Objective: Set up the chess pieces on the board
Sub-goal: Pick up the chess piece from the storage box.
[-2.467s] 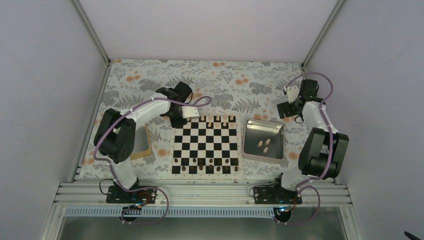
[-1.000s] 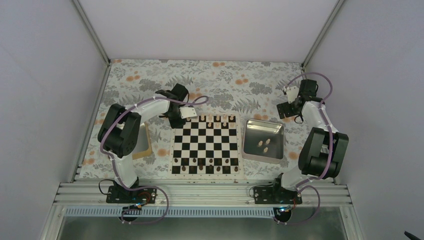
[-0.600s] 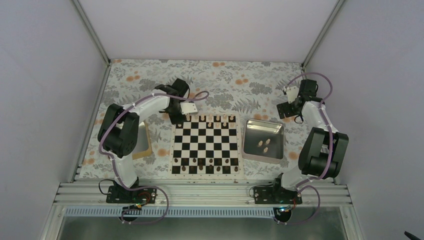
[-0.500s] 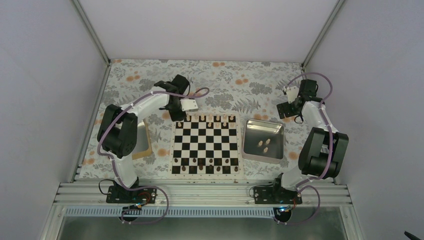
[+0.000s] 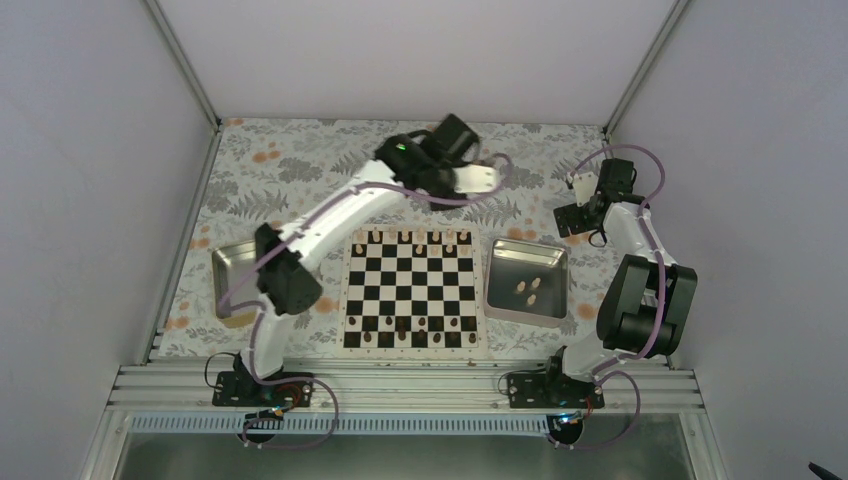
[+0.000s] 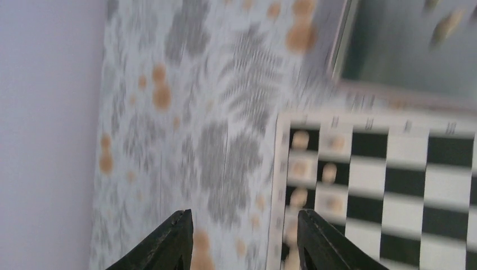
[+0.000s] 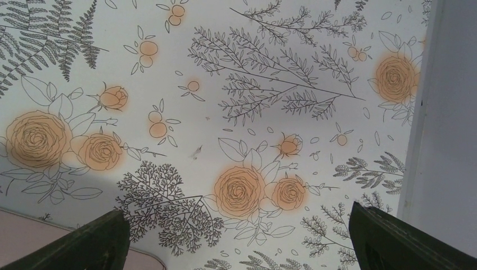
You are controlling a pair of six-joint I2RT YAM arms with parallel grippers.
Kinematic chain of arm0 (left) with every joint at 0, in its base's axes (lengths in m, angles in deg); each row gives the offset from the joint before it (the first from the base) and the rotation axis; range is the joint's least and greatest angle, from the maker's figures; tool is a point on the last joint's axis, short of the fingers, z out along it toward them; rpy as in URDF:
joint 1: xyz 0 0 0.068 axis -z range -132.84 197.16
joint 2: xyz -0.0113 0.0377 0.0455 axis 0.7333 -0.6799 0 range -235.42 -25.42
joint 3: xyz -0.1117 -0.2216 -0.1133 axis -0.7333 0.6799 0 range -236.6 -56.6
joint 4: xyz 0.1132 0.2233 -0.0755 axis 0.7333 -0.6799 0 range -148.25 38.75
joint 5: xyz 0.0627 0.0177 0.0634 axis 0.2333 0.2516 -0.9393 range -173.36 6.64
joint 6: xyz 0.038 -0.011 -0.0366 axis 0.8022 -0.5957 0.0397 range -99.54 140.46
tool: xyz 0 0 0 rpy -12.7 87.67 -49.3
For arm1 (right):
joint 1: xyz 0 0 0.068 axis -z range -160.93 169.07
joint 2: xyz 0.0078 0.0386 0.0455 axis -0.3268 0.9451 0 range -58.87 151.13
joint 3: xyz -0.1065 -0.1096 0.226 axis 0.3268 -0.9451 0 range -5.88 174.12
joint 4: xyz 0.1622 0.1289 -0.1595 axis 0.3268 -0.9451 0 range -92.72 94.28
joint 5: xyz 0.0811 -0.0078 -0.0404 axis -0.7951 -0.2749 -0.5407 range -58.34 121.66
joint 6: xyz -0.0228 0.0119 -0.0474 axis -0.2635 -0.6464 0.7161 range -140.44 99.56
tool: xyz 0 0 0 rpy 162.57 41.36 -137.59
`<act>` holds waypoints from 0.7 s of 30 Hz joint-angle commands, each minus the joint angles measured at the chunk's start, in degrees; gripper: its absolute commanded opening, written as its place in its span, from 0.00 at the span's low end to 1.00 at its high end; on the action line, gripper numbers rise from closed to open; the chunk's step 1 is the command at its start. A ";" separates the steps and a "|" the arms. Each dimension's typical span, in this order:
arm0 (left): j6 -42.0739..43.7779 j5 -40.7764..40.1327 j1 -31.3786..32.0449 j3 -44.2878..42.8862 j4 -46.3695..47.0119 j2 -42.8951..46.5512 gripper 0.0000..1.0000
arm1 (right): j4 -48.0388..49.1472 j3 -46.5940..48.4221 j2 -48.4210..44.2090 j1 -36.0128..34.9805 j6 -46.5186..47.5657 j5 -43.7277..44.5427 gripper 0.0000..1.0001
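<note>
The board (image 5: 411, 290) held pale chess pieces (image 5: 436, 238) along its far edge; three more lay in the right steel tray (image 5: 505, 265). The left gripper (image 6: 243, 216) and right gripper (image 7: 236, 214) hung spread, empty. A low pass trayward could topple those standing pieces.

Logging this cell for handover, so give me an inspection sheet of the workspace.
Surface: floral tablecloth covers the table.
Job's things: board centred; pale chess pieces on its far rows; three loose pieces in the right steel tray.
Clutter: dark chessmen on the near rows; left steel tray.
Grippers: left gripper and right gripper, fingers open, nothing held.
Cables: purple cables along both arms.
Surroundings: pale walls, metal frame.
</note>
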 commanded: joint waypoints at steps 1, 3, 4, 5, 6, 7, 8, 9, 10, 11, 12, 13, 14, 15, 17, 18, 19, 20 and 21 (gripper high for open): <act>-1.22 1.05 6.60 -12.87 -2.31 -12.70 0.47 | 0.82 1.14 -0.78 0.65 -0.84 0.48 1.00; -1.67 2.05 8.58 -18.79 -2.43 -18.43 0.47 | 0.78 1.09 -1.00 1.03 -0.85 0.34 1.00; -1.58 3.05 9.29 -21.24 -2.45 -20.80 0.47 | 0.83 1.07 -0.98 1.36 -0.85 0.36 1.00; -1.55 3.87 9.94 -23.03 -2.37 -23.21 0.49 | 0.86 1.07 -0.98 1.62 -0.94 0.48 1.00; -1.63 4.59 10.67 -24.39 -1.95 -25.09 0.51 | 0.87 1.00 -0.90 1.84 -0.94 0.60 1.00; -1.83 5.08 11.20 -24.99 -1.13 -26.96 0.52 | 0.91 0.96 -0.80 2.06 -0.89 0.59 1.00; -1.94 5.99 11.65 -25.04 -0.23 -28.01 0.52 | 0.91 0.93 -0.69 2.25 -0.86 0.51 1.00; -2.00 6.96 12.03 -24.69 0.84 -28.60 0.52 | 0.91 0.90 -0.61 2.35 -0.79 0.41 1.00; -2.16 7.67 12.51 -24.04 2.01 -29.06 0.52 | 0.90 0.91 -0.47 2.44 -0.72 0.33 1.00; -2.37 8.61 12.78 -23.13 3.34 -29.20 0.52 | 0.93 0.89 -0.36 2.43 -0.64 0.24 1.00; -2.50 9.50 13.12 -22.24 4.54 -29.38 0.52 | 0.94 0.89 -0.19 2.44 -0.64 0.11 1.00; -2.58 10.35 13.52 -21.59 5.55 -29.71 0.53 | 0.86 0.90 -0.08 2.44 -0.53 0.06 1.00; -2.62 10.95 13.77 -21.74 5.83 -30.28 0.53 | 0.81 0.96 -0.01 2.50 -0.51 0.09 1.00; -2.76 11.55 13.99 -22.11 5.88 -31.01 0.53 | 0.81 0.97 0.06 2.45 -0.44 -0.02 1.00; -2.93 12.38 14.19 -22.97 6.21 -32.26 0.53 | 0.83 0.81 0.09 2.48 -0.34 -0.26 1.00; -2.99 12.71 14.26 -22.95 6.52 -32.63 0.53 | 0.83 0.79 0.03 2.44 -0.26 -0.31 1.00; -2.97 13.01 14.35 -22.66 6.99 -32.77 0.53 | 0.84 0.76 0.00 2.44 -0.24 -0.33 1.00; -2.84 13.25 14.45 -22.36 7.37 -32.91 0.53 | 0.79 0.72 0.02 2.46 -0.18 -0.33 1.00; -2.60 13.60 14.57 -22.10 7.56 -32.96 0.53 | 0.85 0.67 -0.02 2.46 -0.09 -0.40 1.00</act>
